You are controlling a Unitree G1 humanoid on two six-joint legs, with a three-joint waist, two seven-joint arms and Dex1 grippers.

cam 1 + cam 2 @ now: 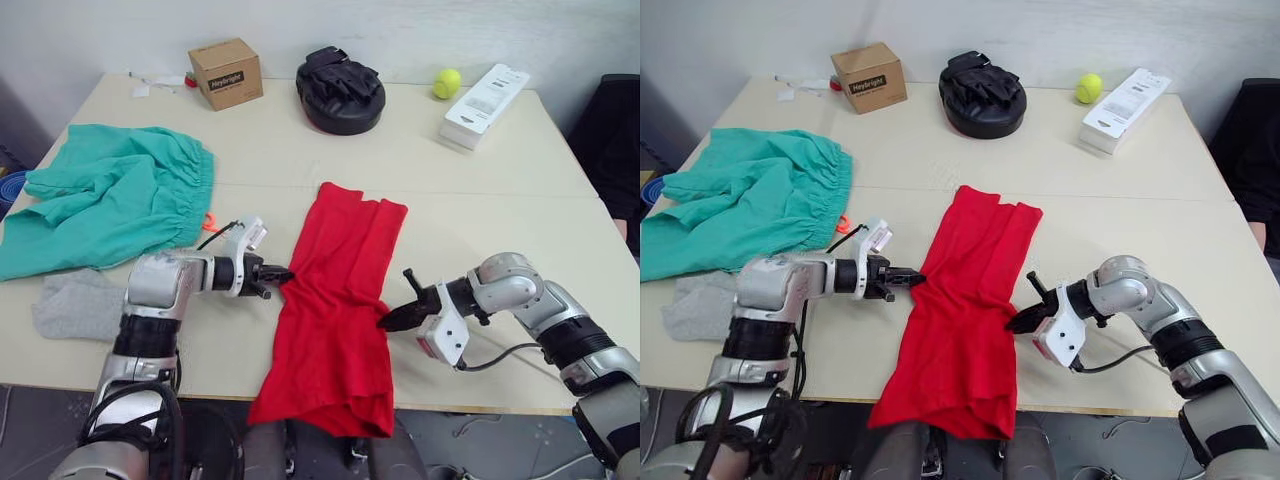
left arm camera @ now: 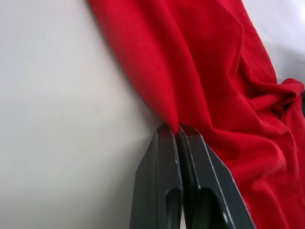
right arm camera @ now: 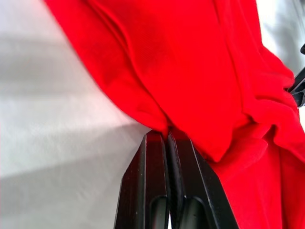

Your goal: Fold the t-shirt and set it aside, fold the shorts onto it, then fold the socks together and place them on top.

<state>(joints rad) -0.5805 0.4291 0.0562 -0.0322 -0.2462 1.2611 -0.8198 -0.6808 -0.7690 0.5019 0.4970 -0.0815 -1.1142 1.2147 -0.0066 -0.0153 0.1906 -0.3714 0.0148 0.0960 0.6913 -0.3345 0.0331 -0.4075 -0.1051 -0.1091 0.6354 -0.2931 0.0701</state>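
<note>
socks (image 1: 78, 305) partly under shorts (image 1: 110, 195), seemingly

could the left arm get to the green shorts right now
Probably not yet: the left gripper is shut on the red t-shirt. The shorts lie close on its side, with nothing between.

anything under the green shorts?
One grey sock pokes out from under the front hem of the shorts, and an orange drawstring shows at their right edge. Beyond that only the table is visible around them; whatever else the fabric covers can't be seen.
</note>
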